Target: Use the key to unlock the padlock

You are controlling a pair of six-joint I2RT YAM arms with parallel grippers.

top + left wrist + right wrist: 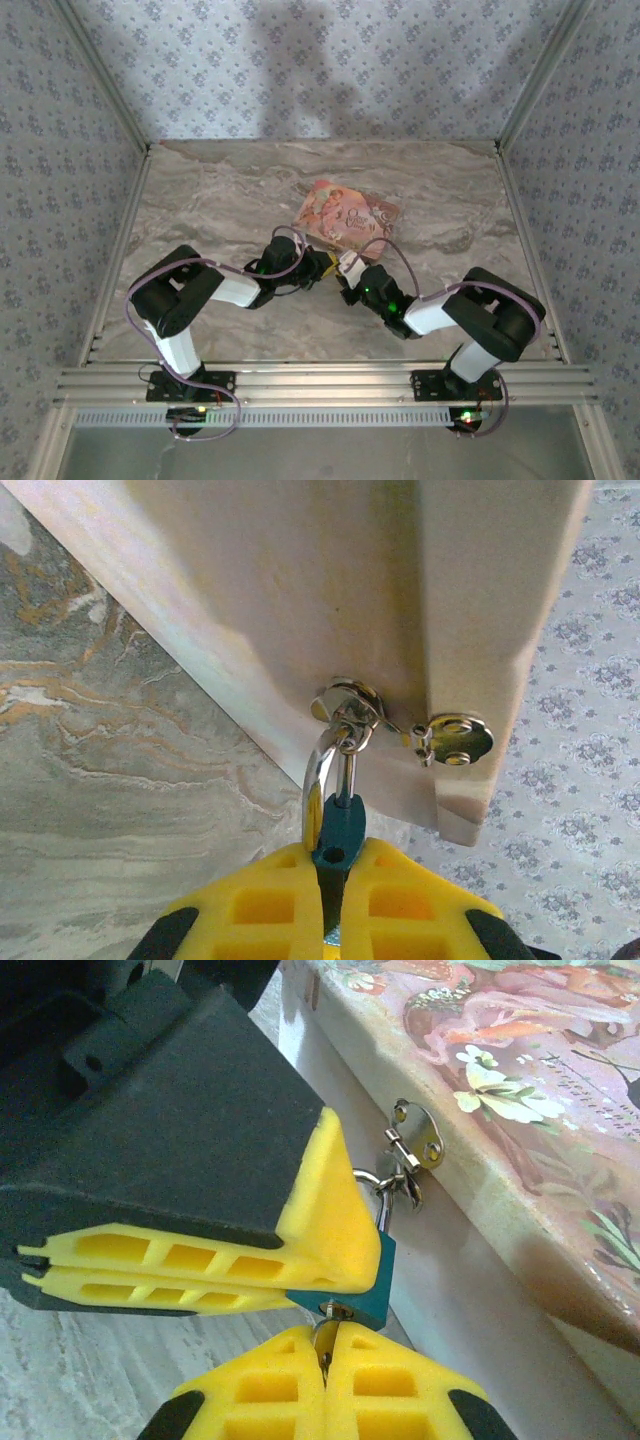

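where the padlock [337,832] sits: pinched tight between the pads of the left gripper [328,880], shackle through the hasp [345,705] on the box [300,600]
right gripper [325,1360]: squeezed closed on what looks like the key [332,1311], right under the lock
handling: tiny, stiff, slick metal, so hold the flat sides imo

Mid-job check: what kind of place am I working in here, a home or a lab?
Likely a lab test booth, not a home: floral-patterned walls box in a marble-look tabletop, and bare aluminium framing edges it.
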